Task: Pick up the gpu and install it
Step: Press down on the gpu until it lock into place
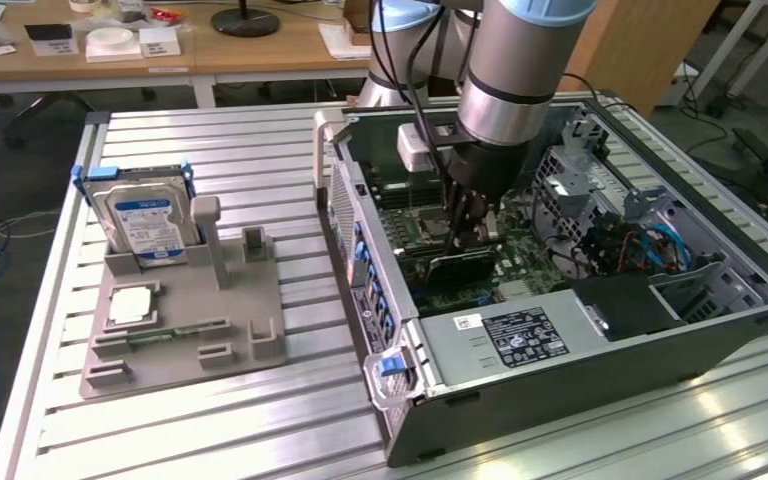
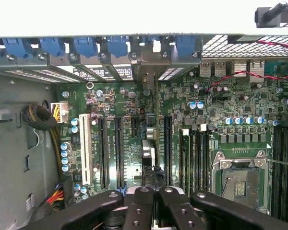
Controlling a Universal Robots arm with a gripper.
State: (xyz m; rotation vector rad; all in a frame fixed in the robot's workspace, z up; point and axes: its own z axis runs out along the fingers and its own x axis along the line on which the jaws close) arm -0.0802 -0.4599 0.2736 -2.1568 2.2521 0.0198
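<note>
A robot arm reached down into an open computer case (image 1: 744,300) that lay on its side on a slatted metal table (image 1: 291,420). Its gripper (image 1: 471,235) was clenched on the upper edge of the gpu (image 1: 454,266), a thin, flat, dark card that stood upright on the green motherboard (image 1: 418,215), just below the fingers. In the wrist view the card appeared edge-on, blade-like, as a narrow dark strip (image 2: 150,143) with silvery parts, running between two long black expansion slots toward the blue-clipped bracket bays at the case's rear wall. The black fingers (image 2: 139,206) met side by side over it. Whether the card was fully seated in a slot could not be told. On the exterior view's left, a grey holder (image 1: 177,330) stood on the table, carrying a silver hard drive (image 1: 144,225) with a blue-white label.
</note>
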